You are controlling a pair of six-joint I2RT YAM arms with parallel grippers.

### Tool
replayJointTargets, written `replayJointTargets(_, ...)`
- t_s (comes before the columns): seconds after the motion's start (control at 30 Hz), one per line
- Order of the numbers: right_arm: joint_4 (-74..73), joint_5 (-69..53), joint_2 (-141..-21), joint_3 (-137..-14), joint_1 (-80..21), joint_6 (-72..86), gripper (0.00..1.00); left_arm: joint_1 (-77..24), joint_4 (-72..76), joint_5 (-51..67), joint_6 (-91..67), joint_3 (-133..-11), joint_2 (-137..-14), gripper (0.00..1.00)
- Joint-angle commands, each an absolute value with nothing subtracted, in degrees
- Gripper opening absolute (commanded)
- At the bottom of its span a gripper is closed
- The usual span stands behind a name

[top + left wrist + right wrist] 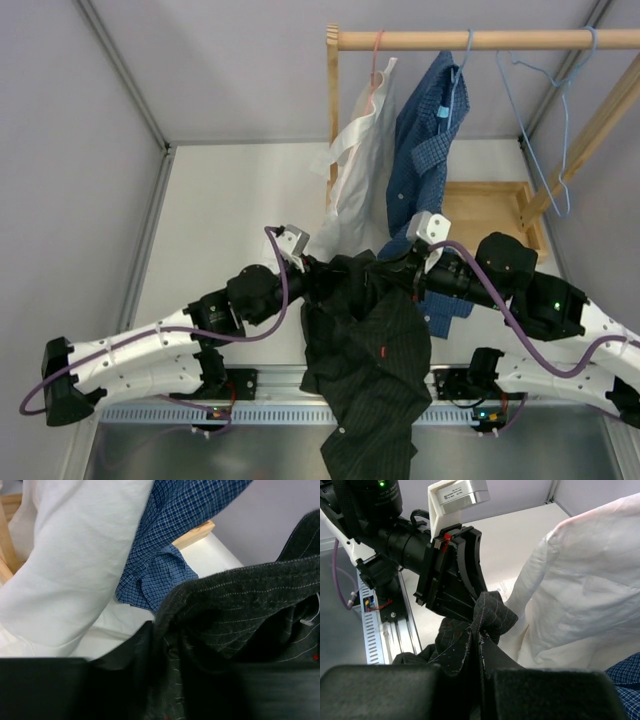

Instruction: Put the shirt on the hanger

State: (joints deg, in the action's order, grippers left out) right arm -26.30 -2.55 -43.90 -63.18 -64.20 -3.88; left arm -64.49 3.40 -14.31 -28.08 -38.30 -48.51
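The dark shirt (pixel 365 350) hangs bunched between my two grippers above the table's near edge, and its lower part drops past the base rail. My left gripper (pixel 316 277) is closing on one edge of it, which shows in the left wrist view (pixel 167 652) as striped dark cloth (pixel 240 605). My right gripper (pixel 406 277) is shut on another edge (pixel 481 645), with a fold of the shirt (pixel 496 612) sticking out past the fingers. The left gripper (pixel 462 600) is close in front of it. The light-blue hanger (pixel 565 165) hangs empty on the wooden rod at the far right, well away from both grippers.
A wooden rack with a rod (pixel 480 39) stands at the back right. A white shirt (pixel 358 170) on a pink hanger and a blue checked shirt (pixel 425 130) hang from it, just behind the grippers. Both fill the wrist views: white (pixel 65 555), checked (pixel 175 545).
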Motion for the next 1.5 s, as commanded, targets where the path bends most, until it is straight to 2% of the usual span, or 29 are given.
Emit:
replayJointTargets(0.0, -25.0, -3.4, -43.9, -66.7, -64.0, -3.8, 0.00, -64.2, 8.8, -10.8, -25.6, -39.1, -50.3, 0.25)
replayJointTargets(0.03, -25.1, -2.7, -44.2, -66.9, -64.0, -3.7, 0.00, -64.2, 8.1, -12.6, -25.7, -39.8, -51.2, 0.22)
replayJointTargets(0.13, -25.1, -0.7, -45.3, -68.9, -64.0, -4.2, 0.00, -64.2, 5.1, -17.6, -24.6, -42.3, -52.3, 0.00)
replayJointTargets(0.23, -26.1, 3.9, -49.6, -76.8, -64.0, -6.3, 0.00, -64.2, 0.4, -25.7, -22.1, -48.7, -47.7, 0.00)
replayJointTargets(0.33, -29.8, 7.6, -57.3, -91.7, -64.0, -10.1, 0.00, -64.3, -5.2, -30.2, -15.8, -60.0, -44.4, 0.00)
replayJointTargets(0.37, -31.4, 6.3, -62.3, -101.2, -64.0, -11.2, 0.00, -64.3, -6.8, -30.9, -12.4, -67.0, -44.6, 0.00)
replayJointTargets(0.5, -40.4, 1.3, -74.9, -125.8, -64.2, -14.8, 0.00, -64.3, -9.4, -30.3, -6.6, -78.7, -45.9, 0.00)
replayJointTargets(0.57, -43.1, 1.1, -79.4, -134.0, -64.1, -15.7, 0.00, -64.3, -10.7, -29.8, -5.4, -81.1, -45.7, 0.00)
replayJointTargets(0.63, -43.0, 2.2, -79.6, -134.7, -64.2, -17.0, 0.00, -64.3, -10.7, -28.7, -6.0, -80.9, -44.3, 0.00)
replayJointTargets(0.73, -41.1, 3.5, -76.7, -127.3, -64.1, -16.3, 0.00, -64.3, -10.7, -27.8, -8.6, -75.4, -41.1, 0.00)
replayJointTargets(0.8, -35.3, 4.7, -70.2, -112.2, -64.1, -13.5, 0.00, -64.3, -10.6, -27.7, -12.4, -71.0, -39.4, 0.00)
replayJointTargets(0.83, -32.5, 6.2, -64.7, -99.8, -64.1, -11.9, 0.00, -64.3, -10.6, -27.8, -14.0, -65.8, -38.9, 0.00)
replayJointTargets(0.9, -24.3, 7.2, -59.0, -87.2, -64.1, -5.7, 0.00, -64.3, -11.2, -29.0, -19.7, -60.0, -37.7, 0.00)
replayJointTargets(1.03, -15.3, 1.8, -46.6, -58.3, -64.1, 4.6, 0.02, -64.3, -12.9, -33.1, -31.0, -44.1, -34.6, 0.00)
replayJointTargets(1.13, -13.3, 0.4, -42.3, -50.8, -64.1, 7.6, 0.08, -64.3, -13.7, -33.7, -33.6, -40.1, -32.2, 0.00)
replayJointTargets(1.23, -13.5, 0.6, -41.0, -49.0, -64.1, 7.9, 0.14, -64.3, -14.8, -34.2, -35.2, -38.8, -31.6, 0.00)
replayJointTargets(1.27, -15.0, 0.4, -41.1, -49.3, -64.1, 7.0, 0.26, -64.3, -14.9, -33.8, -35.2, -38.8, -31.8, 0.00)
replayJointTargets(1.37, -19.7, -3.3, -43.3, -52.6, -64.1, 4.8, 0.46, -64.3, -16.0, -30.6, -34.1, -39.9, -33.6, 0.00)
replayJointTargets(1.4, -20.6, -4.4, -44.2, -53.9, -64.1, 4.1, 0.57, -64.3, -16.7, -28.4, -33.8, -41.0, -34.4, 0.00)
replayJointTargets(1.47, -24.4, -6.6, -48.4, -58.3, -64.1, 1.3, 0.63, -64.3, -18.0, -25.9, -32.8, -42.0, -36.6, 0.00)
